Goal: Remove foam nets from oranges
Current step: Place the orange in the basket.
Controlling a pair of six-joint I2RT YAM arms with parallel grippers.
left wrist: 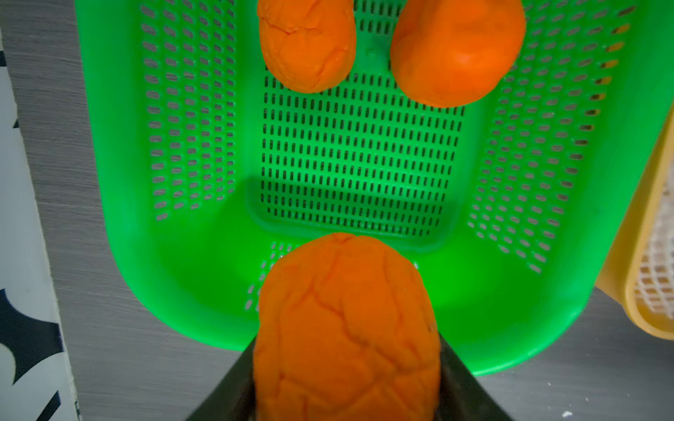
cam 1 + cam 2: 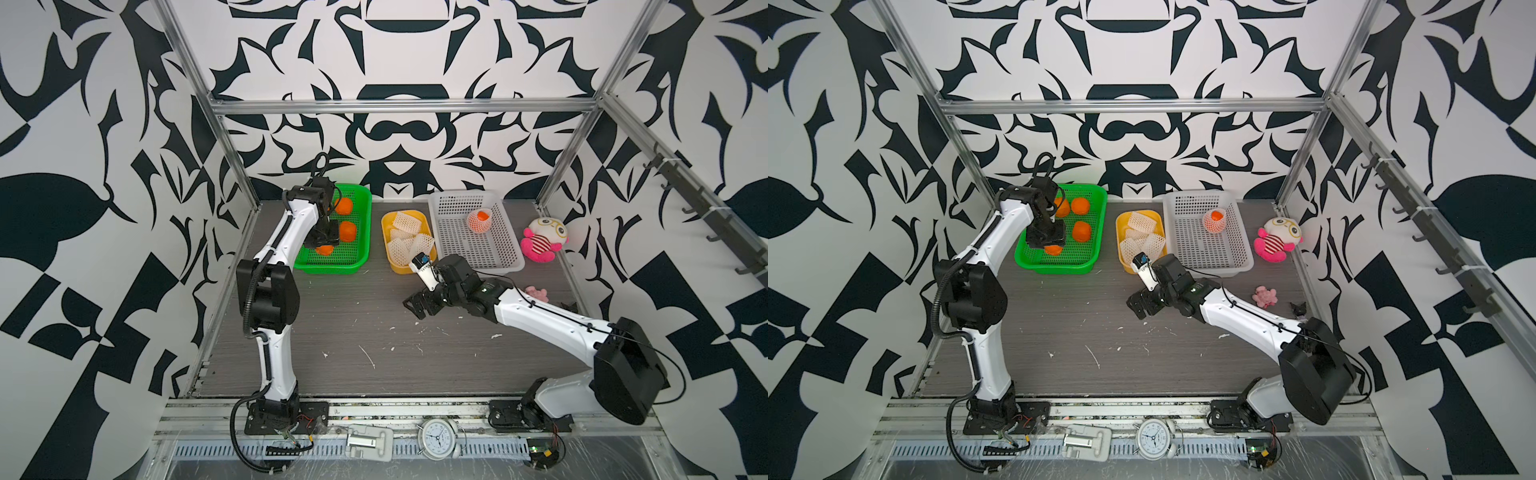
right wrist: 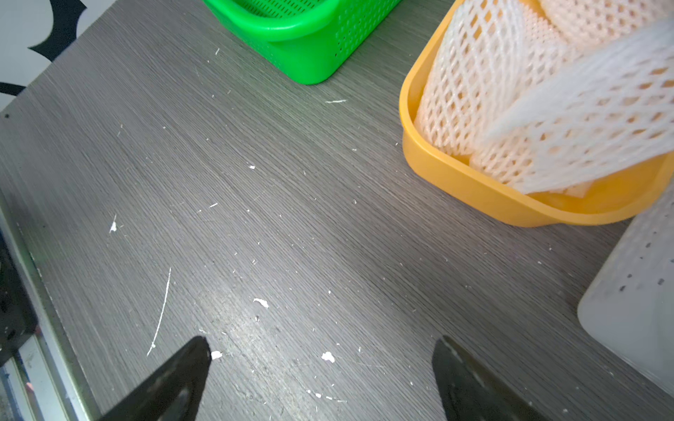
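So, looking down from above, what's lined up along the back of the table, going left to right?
Green basket with bare oranges → yellow tray of foam nets → white basket holding one netted orange → pink and white plush toy.

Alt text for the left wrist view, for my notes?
The left pincer grips a bare orange above the green basket. Two more bare oranges lie inside it; the edge of a yellow tray shows beside the basket.
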